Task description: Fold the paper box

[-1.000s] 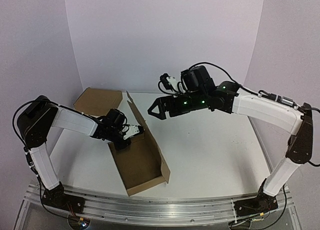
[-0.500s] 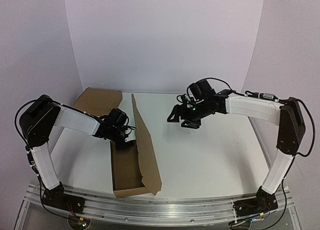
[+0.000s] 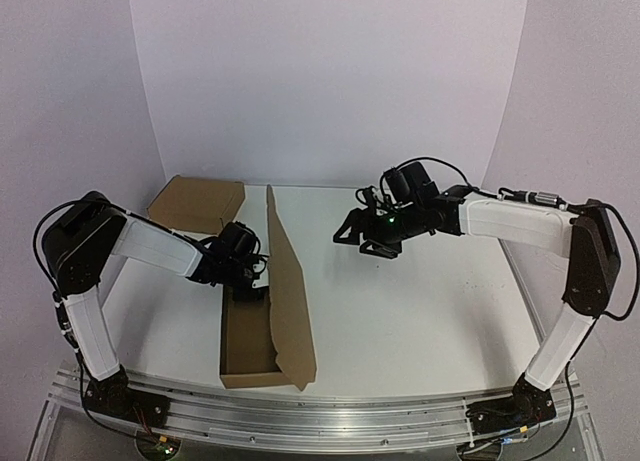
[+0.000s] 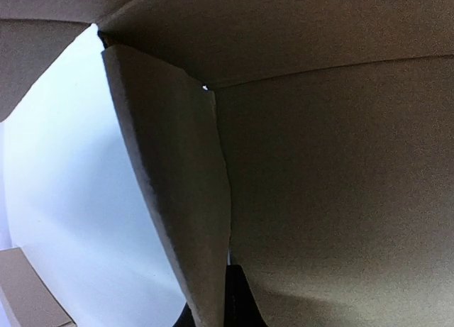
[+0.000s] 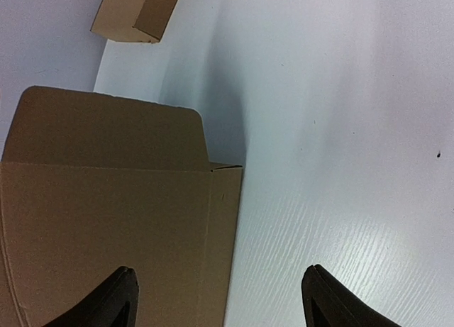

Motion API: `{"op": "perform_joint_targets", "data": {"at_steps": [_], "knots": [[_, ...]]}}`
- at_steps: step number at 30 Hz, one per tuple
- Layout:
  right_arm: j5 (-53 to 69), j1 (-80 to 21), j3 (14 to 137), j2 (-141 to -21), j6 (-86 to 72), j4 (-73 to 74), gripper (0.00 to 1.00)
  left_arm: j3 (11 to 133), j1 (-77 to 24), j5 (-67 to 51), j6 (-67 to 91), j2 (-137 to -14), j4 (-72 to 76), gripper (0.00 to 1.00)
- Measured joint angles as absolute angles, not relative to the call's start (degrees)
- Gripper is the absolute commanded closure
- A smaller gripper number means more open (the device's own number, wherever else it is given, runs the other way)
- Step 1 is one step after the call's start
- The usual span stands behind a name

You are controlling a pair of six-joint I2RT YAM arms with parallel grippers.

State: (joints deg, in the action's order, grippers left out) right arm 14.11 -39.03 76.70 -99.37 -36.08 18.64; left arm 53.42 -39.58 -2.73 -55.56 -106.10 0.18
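Observation:
The paper box (image 3: 248, 343) lies at the left of the table as a shallow brown cardboard tray, its long lid panel (image 3: 287, 291) standing on edge along the right side. My left gripper (image 3: 252, 281) reaches into the tray's far end. In the left wrist view cardboard fills most of the frame, and my left gripper (image 4: 213, 293) is shut on an inner side flap (image 4: 170, 178) of the box. My right gripper (image 3: 350, 237) hangs open to the right of the lid, apart from it. In the right wrist view its gripper (image 5: 220, 298) faces the lid's outer face (image 5: 106, 206).
A second, ready-made brown cardboard box (image 3: 200, 203) sits at the back left corner and shows in the right wrist view too (image 5: 135, 11). White walls close in the table on three sides. The white tabletop (image 3: 430, 311) stretches to the right of the box.
The box has swung so its long side points at the near edge, and the lid stands more upright. My right arm has dropped and drawn back to the right.

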Motion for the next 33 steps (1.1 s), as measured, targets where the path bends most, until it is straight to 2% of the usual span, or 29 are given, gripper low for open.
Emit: {"op": "perform_joint_targets", "data": {"at_steps": [10, 12, 14, 18, 27, 29, 33], "knots": [[14.18, -39.03, 76.69, -99.2, -36.59, 16.94, 0.19, 51.19, -40.47, 1.29, -53.49, -105.6, 5.51, 1.0], [14.38, -39.03, 76.69, -99.2, -36.72, 16.75, 0.18, 51.49, -40.43, 1.52, -51.6, -105.51, 4.75, 0.93], [14.88, -39.03, 76.67, -99.2, -36.9, 16.62, 0.17, 52.73, -40.37, 1.31, -49.04, -105.51, 2.22, 0.74], [15.72, -39.03, 75.93, -99.11, -36.97, 16.27, 0.17, 55.75, -39.92, -0.5, -42.49, -105.32, -5.05, 0.52], [16.6, -39.03, 74.59, -98.74, -36.89, 16.32, 0.16, 57.67, -38.39, -10.42, -35.76, -101.59, -19.96, 0.22], [16.76, -39.03, 74.59, -98.74, -36.84, 16.32, 0.16, 57.75, -37.35, -13.09, -36.2, -100.21, -22.03, 0.19], [17.06, -39.03, 74.59, -98.56, -36.49, 16.29, 0.16, 57.76, -35.32, -18.46, -38.38, -96.07, -24.47, 0.19]]}}
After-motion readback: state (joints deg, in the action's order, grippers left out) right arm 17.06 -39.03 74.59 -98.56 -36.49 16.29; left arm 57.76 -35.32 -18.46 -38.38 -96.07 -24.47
